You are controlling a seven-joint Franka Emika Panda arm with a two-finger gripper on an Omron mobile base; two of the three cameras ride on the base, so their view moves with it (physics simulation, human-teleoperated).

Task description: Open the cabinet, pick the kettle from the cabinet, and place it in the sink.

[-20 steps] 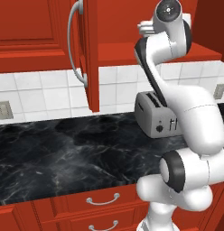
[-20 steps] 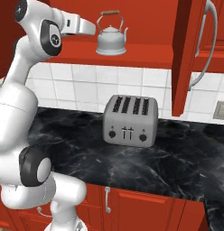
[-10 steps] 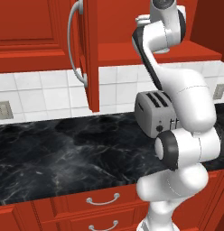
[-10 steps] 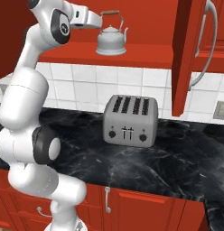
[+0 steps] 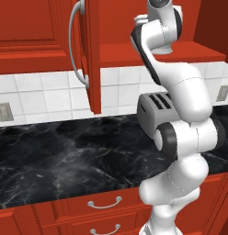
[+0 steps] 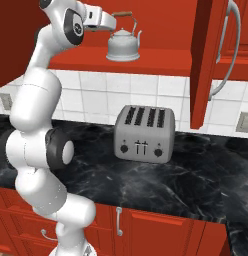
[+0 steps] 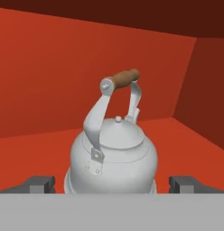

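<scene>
From the left base view, the cabinet (image 5: 134, 27) stands open, its door (image 5: 92, 55) swung out edge-on with the long curved silver handle (image 5: 76, 46) facing left. The white arm (image 5: 180, 105) climbs from the lower right and reaches up into the cabinet opening. Below the cabinet, a silver toaster (image 5: 152, 110) sits on the black marble counter (image 5: 65, 156), partly hidden behind the arm.

From the right base view, the kettle (image 6: 123, 45) rests on the cabinet's red shelf (image 6: 146, 62), directly above the toaster (image 6: 144, 134). The gripper (image 6: 112, 23) is level with the kettle's brown handle and just to its left; whether it touches I cannot tell. The open door (image 6: 206, 65) hangs to the right of the kettle.

From the hand view, the kettle (image 7: 111, 155) sits upright straight ahead on the shelf, its arched handle (image 7: 125, 79) standing above the lid. The two fingertips (image 7: 38, 184) are spread wide, one at each side of the kettle's base, gripping nothing.
</scene>
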